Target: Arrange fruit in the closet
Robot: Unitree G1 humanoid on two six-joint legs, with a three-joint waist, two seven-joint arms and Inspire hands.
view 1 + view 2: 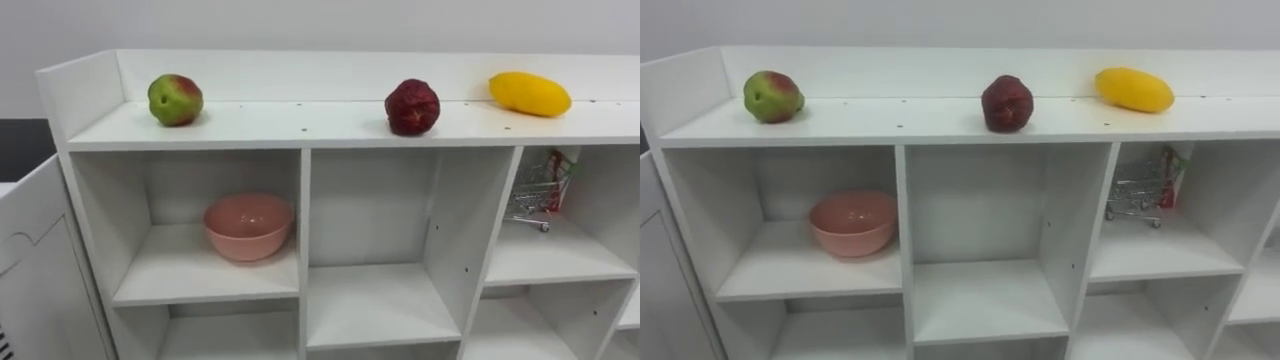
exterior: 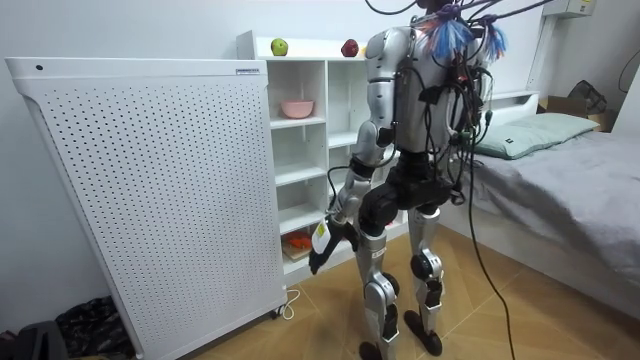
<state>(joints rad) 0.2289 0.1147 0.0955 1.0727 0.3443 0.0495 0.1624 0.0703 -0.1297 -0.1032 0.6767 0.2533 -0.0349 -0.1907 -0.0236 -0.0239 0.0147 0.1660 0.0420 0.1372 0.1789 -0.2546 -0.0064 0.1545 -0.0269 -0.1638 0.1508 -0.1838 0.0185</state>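
Note:
Three fruits lie on the top board of the white closet [image 1: 300, 125]: a green and red apple [image 1: 175, 99] at the left, a dark red fruit [image 1: 412, 107] in the middle and a yellow mango [image 1: 529, 93] at the right. I stand close in front of the closet. My left hand [image 2: 325, 242] hangs low beside my thigh with relaxed fingers and holds nothing.
A pink bowl [image 1: 248, 225] sits in the upper left compartment. A small wire shopping cart [image 1: 535, 195] stands in the upper right one. A tall white perforated panel [image 2: 150, 190] stands to my left, and a bed [image 2: 560, 170] lies to my right.

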